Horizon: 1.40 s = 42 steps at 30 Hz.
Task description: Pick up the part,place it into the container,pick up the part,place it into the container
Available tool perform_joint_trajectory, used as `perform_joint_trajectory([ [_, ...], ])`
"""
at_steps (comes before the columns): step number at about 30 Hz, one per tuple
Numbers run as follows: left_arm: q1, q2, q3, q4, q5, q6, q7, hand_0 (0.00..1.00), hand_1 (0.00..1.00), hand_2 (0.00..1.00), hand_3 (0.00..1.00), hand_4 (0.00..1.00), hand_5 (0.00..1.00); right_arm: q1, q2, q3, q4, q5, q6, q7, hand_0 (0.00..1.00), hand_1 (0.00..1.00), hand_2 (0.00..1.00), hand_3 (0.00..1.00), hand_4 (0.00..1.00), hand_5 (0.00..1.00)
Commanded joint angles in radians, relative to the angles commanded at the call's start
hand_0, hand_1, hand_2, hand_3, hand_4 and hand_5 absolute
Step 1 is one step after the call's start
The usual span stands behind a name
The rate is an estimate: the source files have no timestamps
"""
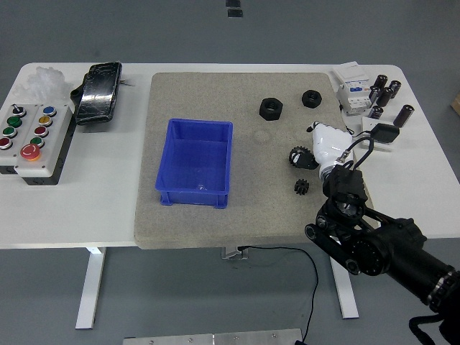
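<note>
The right hand (325,147), white-shelled on a black jointed arm coming in from the lower right, hovers over the black toothed gear (302,157) on the grey felt-like mat (194,230); the hand covers its own fingers from this angle, so I cannot tell whether they are apart or already closed on the part. A smaller black gear (301,187) lies just nearer the desk's front edge, apart from the first, and two black hexagonal nuts (271,109) and (311,97) sit farther back on the mat, well spaced, likely so each can be taken singly. The blue plastic bin (195,162), rectangular with smooth walls and open on top, stands on the mat's left half and looks empty, so by my reading neither part has been delivered and the first pick is in hand. The rough mat probably keeps the round parts from rolling. Off the mat on the white desk (417,187) are a grey button box (32,139) with coloured buttons, a shiny black wrapped bundle (98,93), and dark cylinders (388,95) at the far right. The left arm is nowhere to be seen.
</note>
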Motion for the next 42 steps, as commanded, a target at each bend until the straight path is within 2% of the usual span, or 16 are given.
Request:
perform_joint_trajectory([
  [15, -0.002, 0.000, -0.002, 0.000, 0.005, -0.001, 0.000, 0.618, 0.520, 0.540, 0.624, 0.598, 0.418, 0.020, 0.011, -0.091, -0.049, 0.098, -0.017, 0.000, 0.540, 0.649, 0.711, 0.739, 0.864, 0.428],
  [16, -0.002, 0.000, -0.001, 0.000, 0.005, -0.001, 0.000, 0.618, 0.520, 0.540, 0.624, 0.597, 0.420, 0.021, 0.011, -0.097, -0.051, 0.104, -0.021, 0.000, 0.515, 0.626, 0.618, 0.692, 0.779, 0.358],
  [21, -0.004, 0.000, 0.000, 0.000, 0.005, -0.001, -0.001, 0.618, 0.520, 0.540, 0.624, 0.597, 0.420, 0.023, 0.013, -0.113, -0.066, 0.128, -0.037, 0.000, 0.515, 0.626, 0.618, 0.692, 0.779, 0.358],
  [22, -0.004, 0.000, -0.001, 0.000, 0.005, -0.001, -0.001, 0.618, 0.520, 0.541, 0.624, 0.595, 0.422, 0.023, 0.013, -0.114, -0.069, 0.131, -0.041, 0.000, 0.494, 0.568, 0.464, 0.604, 0.384, 0.167],
  [27, -0.003, 0.000, -0.003, 0.000, 0.008, -0.001, 0.000, 0.618, 0.520, 0.541, 0.624, 0.595, 0.422, 0.023, 0.012, -0.119, -0.081, 0.148, -0.061, 0.000, 0.494, 0.568, 0.464, 0.604, 0.384, 0.167],
  [28, -0.003, 0.000, -0.003, 0.000, 0.008, -0.001, 0.000, 0.618, 0.521, 0.541, 0.624, 0.595, 0.424, 0.023, 0.012, -0.121, -0.082, 0.150, -0.064, 0.000, 0.502, 0.523, 0.341, 0.507, 0.225, 0.058],
  [33, -0.003, -0.001, -0.002, 0.000, 0.007, -0.002, -0.001, 0.618, 0.521, 0.541, 0.624, 0.595, 0.424, 0.022, 0.012, -0.129, -0.084, 0.154, -0.083, 0.000, 0.502, 0.523, 0.341, 0.507, 0.225, 0.058],
  [34, -0.003, -0.001, -0.001, 0.000, 0.006, -0.002, -0.001, 0.618, 0.521, 0.541, 0.625, 0.594, 0.424, 0.022, 0.012, -0.131, -0.083, 0.154, -0.086, 0.000, 0.501, 0.511, 0.313, 0.471, 0.180, 0.055],
  [36, -0.002, -0.001, -0.001, 0.000, 0.006, -0.002, -0.001, 0.618, 0.521, 0.541, 0.625, 0.594, 0.424, 0.022, 0.011, -0.133, -0.073, 0.147, -0.094, 0.000, 0.501, 0.511, 0.313, 0.471, 0.180, 0.055],
  [42, -0.002, -0.002, 0.000, 0.000, 0.004, -0.001, 0.000, 0.618, 0.522, 0.541, 0.625, 0.594, 0.424, 0.026, -0.003, -0.145, 0.015, 0.094, -0.104, 0.000, 0.496, 0.504, 0.303, 0.463, 0.174, 0.064],
])
